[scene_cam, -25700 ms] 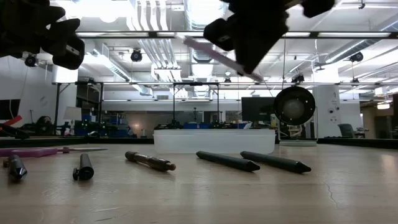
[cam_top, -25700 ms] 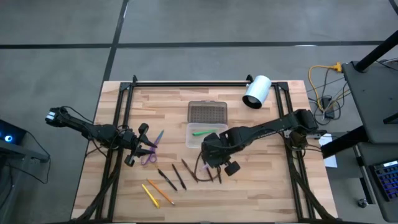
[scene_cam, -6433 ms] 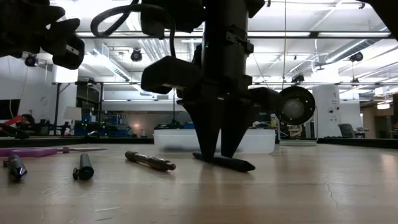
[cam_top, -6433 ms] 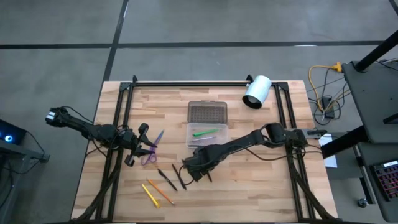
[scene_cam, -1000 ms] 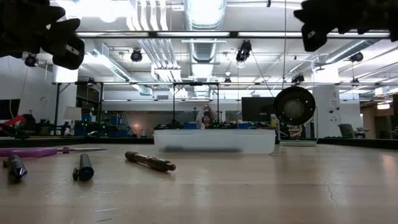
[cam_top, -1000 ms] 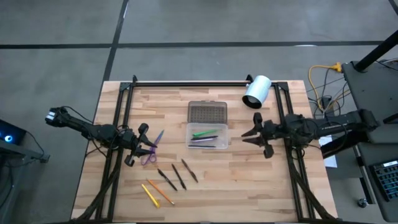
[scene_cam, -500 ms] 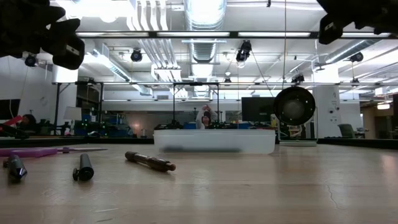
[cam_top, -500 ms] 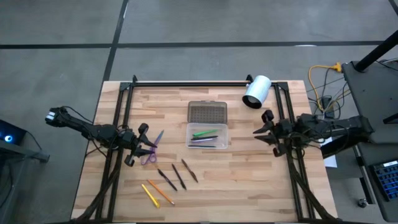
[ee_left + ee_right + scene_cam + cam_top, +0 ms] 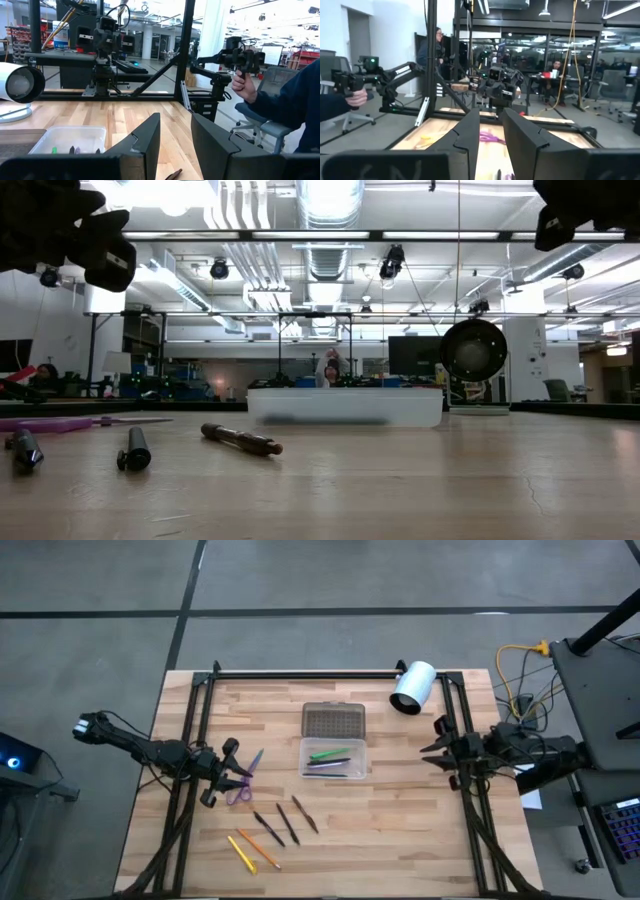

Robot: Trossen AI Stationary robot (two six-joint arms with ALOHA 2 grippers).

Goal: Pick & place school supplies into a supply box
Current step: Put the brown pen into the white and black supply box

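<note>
Room: a workshop hall with ceiling ducts and lights; in the left wrist view a person's hand (image 9: 243, 82) grips a handle off to the side.
Table: pale wooden table (image 9: 400, 830) with a black frame round it.
Supply box: clear supply box (image 9: 333, 760) open at the table's middle, its grey dotted lid (image 9: 334, 720) lying flat just behind it, touching.
In the box: a green pen (image 9: 331, 752) and a few darker pens beneath it; how many I cannot tell.
Still outside: purple-handled scissors (image 9: 243, 780) near the left edge; three dark pens (image 9: 286, 822) in front of the box; two yellow-orange pencils (image 9: 250, 852) nearer the front edge.
White cylinder: white cylinder (image 9: 412, 687) held up on a round base at the back right corner.
Left gripper: left gripper (image 9: 229, 773) hovers by the scissors, fingers parted a narrow gap, holding nothing.
Right gripper: right gripper (image 9: 437, 748) at the right edge, well apart from the box, fingers slightly apart and empty.
</note>
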